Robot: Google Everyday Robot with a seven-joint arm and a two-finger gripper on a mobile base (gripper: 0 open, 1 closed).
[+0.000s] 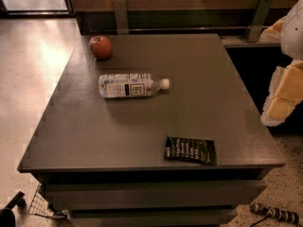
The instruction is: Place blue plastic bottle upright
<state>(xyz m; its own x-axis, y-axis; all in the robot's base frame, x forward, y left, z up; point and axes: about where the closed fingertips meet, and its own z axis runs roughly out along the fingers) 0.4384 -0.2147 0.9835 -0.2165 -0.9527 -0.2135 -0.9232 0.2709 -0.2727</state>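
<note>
I start with the dark grey table (213, 103), which fills most of my view. Off its edge at 3 o'clock, the gripper (280, 98) hangs beside the tabletop as a pale white-and-yellow shape, well apart from everything on it. I cannot tell whether it is open or closed, and I see nothing held in it.

The blue plastic bottle (128, 85) lies flat on its side at about 10 o'clock from the table's middle, with its white cap pointing towards 3 o'clock and its label facing up. A dark snack packet (190, 150) lies flat at 5 o'clock, near the front edge. A red apple (100, 47) sits at 11 o'clock by the far corner, near the bottle's base end but not touching it.

By my reading, nothing of the task is done yet. The reach, the grasp, the tilt onto the base and the release all remain.
</note>
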